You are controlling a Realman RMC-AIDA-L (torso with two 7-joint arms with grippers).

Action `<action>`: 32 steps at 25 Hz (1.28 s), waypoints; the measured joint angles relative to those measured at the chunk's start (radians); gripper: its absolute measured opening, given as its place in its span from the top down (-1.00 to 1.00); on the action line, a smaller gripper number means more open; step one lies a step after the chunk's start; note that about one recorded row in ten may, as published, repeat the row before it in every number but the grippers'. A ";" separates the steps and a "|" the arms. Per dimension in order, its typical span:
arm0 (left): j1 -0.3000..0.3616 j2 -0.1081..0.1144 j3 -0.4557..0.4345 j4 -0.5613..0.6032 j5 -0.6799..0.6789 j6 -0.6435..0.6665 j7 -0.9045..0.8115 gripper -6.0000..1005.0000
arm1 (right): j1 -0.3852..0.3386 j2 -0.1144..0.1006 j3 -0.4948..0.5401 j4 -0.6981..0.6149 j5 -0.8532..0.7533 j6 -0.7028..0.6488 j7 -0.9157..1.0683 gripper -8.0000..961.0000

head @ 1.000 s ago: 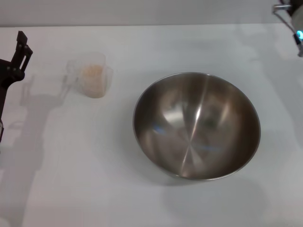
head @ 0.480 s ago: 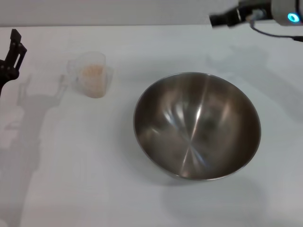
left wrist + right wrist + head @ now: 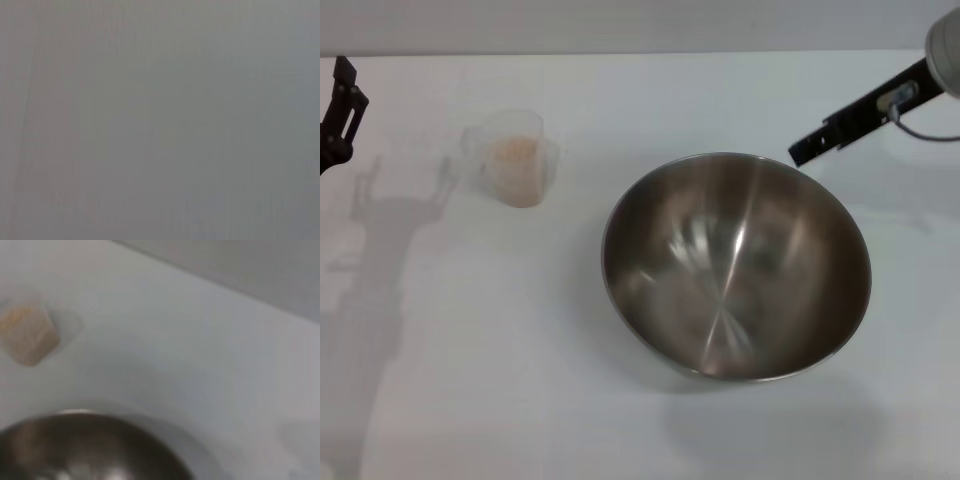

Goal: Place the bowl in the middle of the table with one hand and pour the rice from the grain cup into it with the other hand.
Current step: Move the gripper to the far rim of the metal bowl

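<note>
Our right gripper (image 3: 807, 150) hovers just past the bowl's (image 3: 735, 265) far rim, likely lining up to grasp it; its state we cannot tell. The grain cup (image 3: 515, 157) of rice (image 3: 514, 152) stands toward the far-left corner, our left gripper (image 3: 338, 100) beside the left edge.

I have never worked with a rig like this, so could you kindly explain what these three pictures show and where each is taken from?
It is a robot with two arms. The head camera looks down on a white table. On it stand a large steel bowl, empty, and a small clear grain cup holding rice. The right gripper reaches in just past the bowl's far rim; the left gripper waits at the table's left edge. Neither holds anything. The right wrist camera sees the bowl's rim and the cup; the left wrist camera shows only plain grey.
</note>
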 joint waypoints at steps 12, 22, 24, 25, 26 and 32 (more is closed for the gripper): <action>-0.002 0.000 0.000 0.002 0.000 0.003 0.002 -0.74 | 0.031 0.006 0.008 0.242 0.064 -0.084 -0.070 -0.67; -0.003 0.000 -0.008 0.002 0.000 0.004 0.002 -0.73 | 0.042 0.006 0.011 0.288 0.062 -0.108 -0.093 -0.38; -0.003 0.000 -0.009 0.002 0.000 0.005 0.003 -0.73 | 0.043 0.006 0.007 0.297 0.061 -0.113 -0.097 -0.14; -0.003 0.000 -0.009 0.001 0.000 0.007 0.003 -0.73 | 0.045 0.006 0.004 0.309 0.061 -0.116 -0.100 0.02; -0.003 0.000 -0.009 0.001 0.000 0.007 0.003 -0.73 | 0.046 0.006 0.003 0.312 0.061 -0.117 -0.101 0.19; 0.001 0.000 -0.009 0.001 0.000 0.018 0.003 -0.73 | 0.043 0.006 0.002 0.314 0.060 -0.119 -0.104 0.45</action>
